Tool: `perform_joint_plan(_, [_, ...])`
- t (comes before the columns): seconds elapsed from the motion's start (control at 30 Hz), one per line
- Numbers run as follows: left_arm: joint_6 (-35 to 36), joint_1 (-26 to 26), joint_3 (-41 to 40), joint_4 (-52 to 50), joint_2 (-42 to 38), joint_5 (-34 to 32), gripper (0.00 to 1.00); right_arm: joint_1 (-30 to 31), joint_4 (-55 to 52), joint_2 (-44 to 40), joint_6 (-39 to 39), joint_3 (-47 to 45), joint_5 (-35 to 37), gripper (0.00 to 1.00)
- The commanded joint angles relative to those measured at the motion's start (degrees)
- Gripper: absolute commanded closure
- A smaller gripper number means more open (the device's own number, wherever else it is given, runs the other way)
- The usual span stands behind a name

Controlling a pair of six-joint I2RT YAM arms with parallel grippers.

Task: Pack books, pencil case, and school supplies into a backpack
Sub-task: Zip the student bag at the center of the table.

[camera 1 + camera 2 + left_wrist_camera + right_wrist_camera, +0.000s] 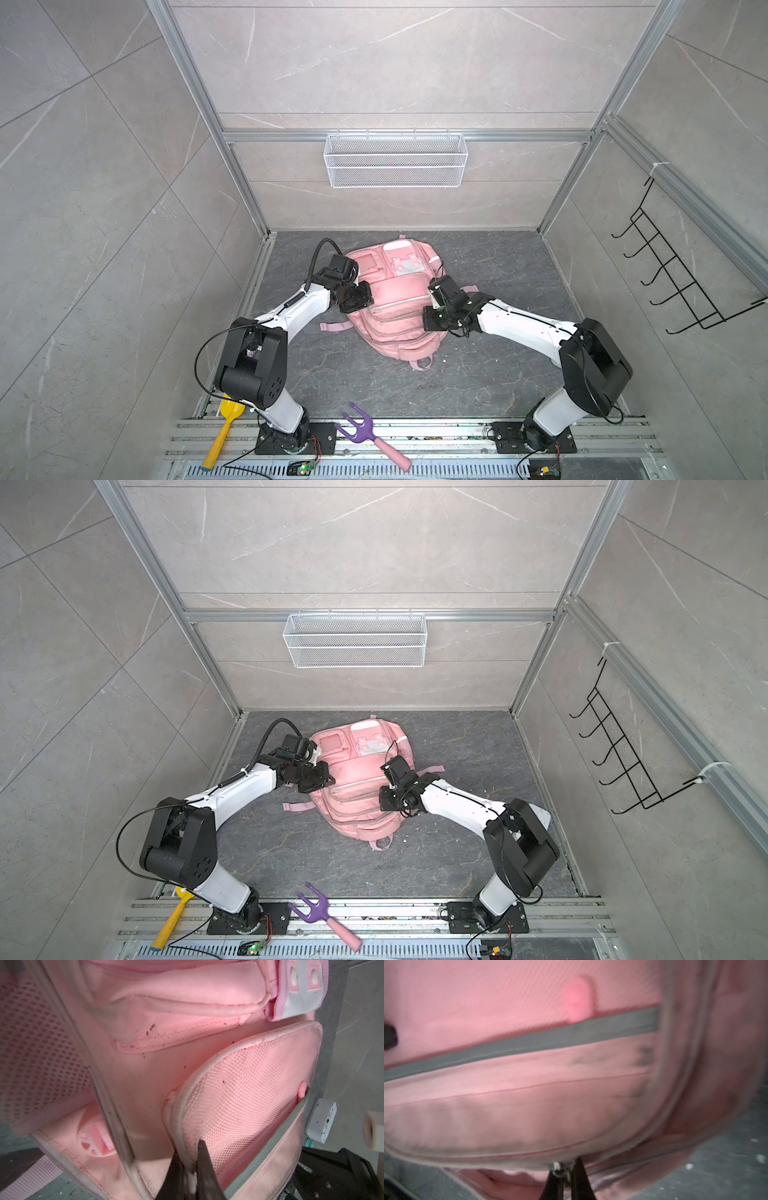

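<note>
Pink backpack (395, 299) lies flat at the table (478, 374)'s centre — left pincer (190, 1153) clamped shut on the white piping (187, 1105) of its mesh pocket (249, 1095), right pincer (565, 1165) pinched tight on a zipper pull (556, 1167).

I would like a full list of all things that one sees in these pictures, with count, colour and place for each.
pale pink fabric backpack: one, pink with white trims, mid-floor between the arms
white wire mesh basket: one, white, hung on the rear wall
black wire hook rack: one, black, on the right side wall
yellow plastic toy shovel: one, yellow with orange handle, by the left arm's base
purple plastic fork with pink handle: one, on the front rails
white boxy device: one, white, beside the backpack, left wrist view and partly in top right view
dark grey stone-patterned floor: one, grey, under everything
left gripper: one, black, shut on the backpack's mesh pocket piping
right gripper: one, black, shut on a backpack zip pull
</note>
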Motion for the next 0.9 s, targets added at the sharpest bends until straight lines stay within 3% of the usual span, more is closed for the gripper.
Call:
perform_joint_plan(0.0, [1.4,2.09,2.5,1.81,0.99,-3.12,1.0,-1.37,-6.55,-0.74,-2.02,-0.68,4.77,1.0])
perform_joint_plan(0.33, [0.95,2.06,6.89,1.73,5.37,-3.48,1.0,3.19,-5.15,1.35,-0.17,1.95,1.44,1.0])
perform_joint_plan(0.6, [2.2,2.06,18.89,-2.42,13.49,-4.97,0.93,11.74,-3.99,4.76,2.88,7.17,0.63,1.0])
perform_joint_plan(0.77, [2.58,2.06,23.48,-4.97,14.31,-6.01,0.62,15.09,-2.64,9.25,4.04,12.5,-1.89,1.0])
perform_joint_plan(0.87, [2.74,2.08,21.44,-5.46,10.65,-7.06,0.55,15.97,-2.74,11.21,3.81,15.18,-2.35,1.0])
